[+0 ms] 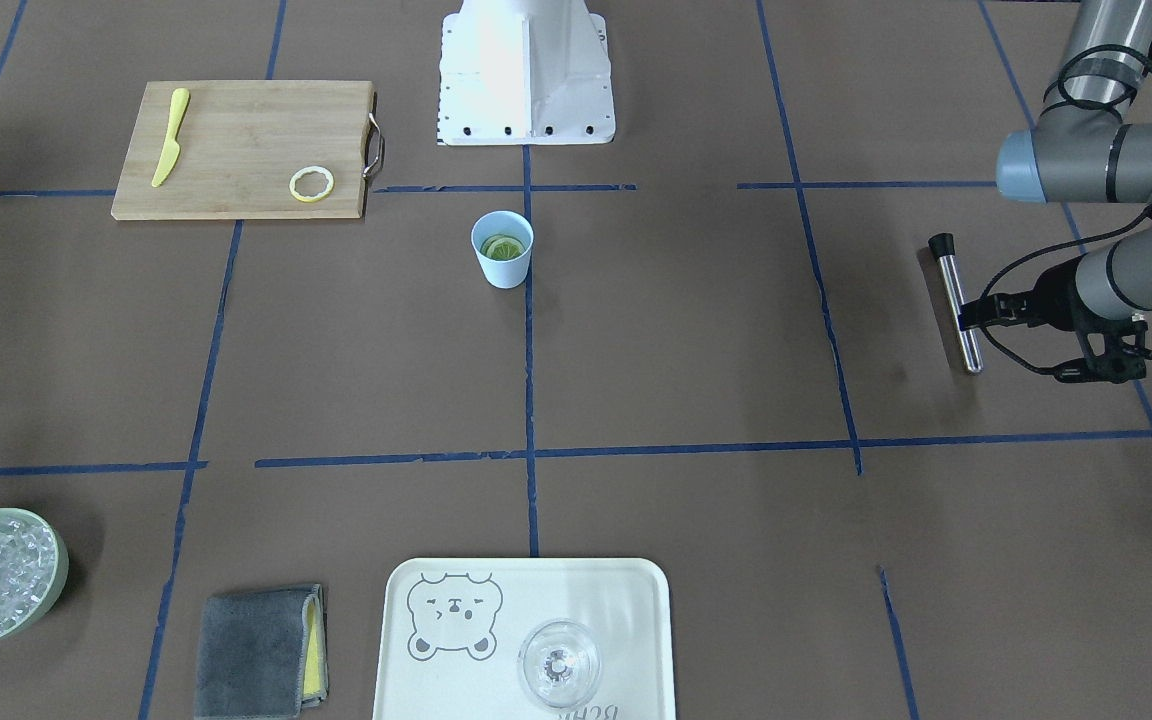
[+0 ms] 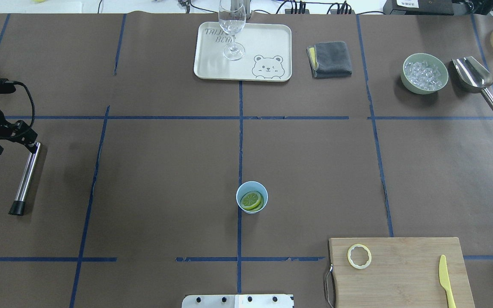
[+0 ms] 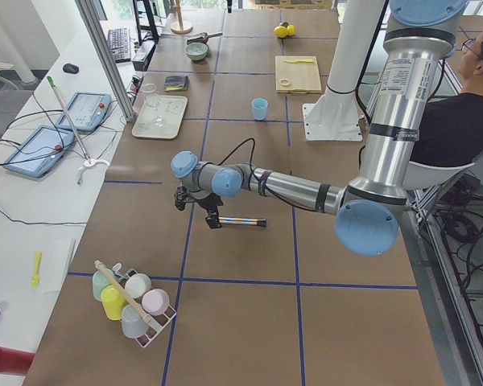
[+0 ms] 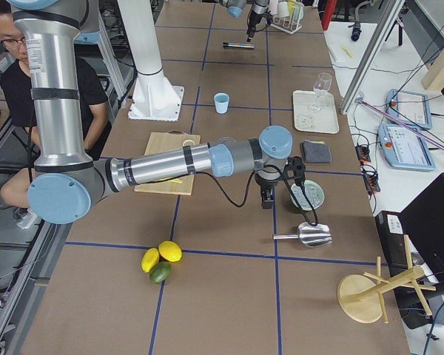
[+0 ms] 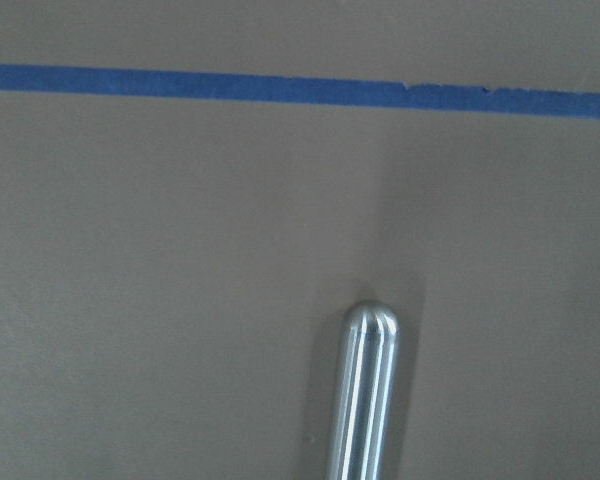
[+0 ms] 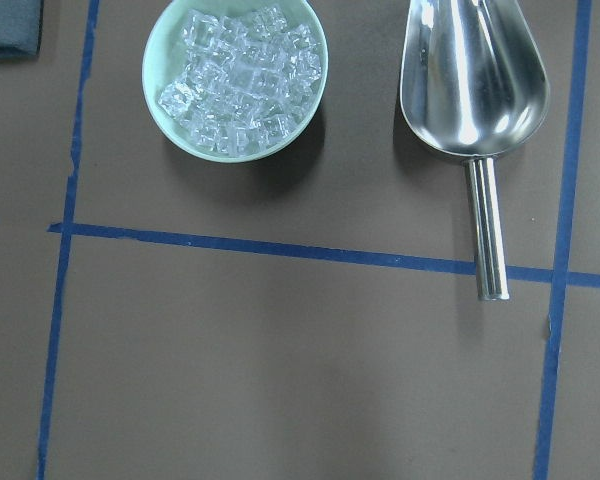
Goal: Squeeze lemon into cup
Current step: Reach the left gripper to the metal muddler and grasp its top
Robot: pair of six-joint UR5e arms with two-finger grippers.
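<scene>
A: Nearest us, at the bottom edge of the overhead view, is the robot's base plate (image 2: 238, 300). What's at far left?

B: The left gripper (image 2: 27, 140), poised over the far end of a steel rod (image 2: 26, 179). The rod lies flat on the table (image 2: 165, 171), black cap towards the robot. No fingers show in its wrist view, but it's spread open.

A: And the lemon (image 2: 250, 199)?

B: Mid-table, lying tilted inside the cup (image 2: 239, 192), which stands upright and alone.

A: Further right?

B: A cutting board (image 2: 400, 273) with an empty rind ring (image 2: 349, 256) and a yellow knife (image 2: 445, 280). The right gripper (image 4: 266, 198) hangs near the bowl of ice (image 6: 150, 80) and the scoop (image 6: 470, 70). Its opening can't be judged, though.

A: So what's the step?

B: Likely taking the rod to press the slice. I'd grip squarely across the shaft, lift it upright and centre it over the cup's mouth. Then push straight down, gently. Nothing steadies that light cup, and a slanted push could tip it.
</scene>
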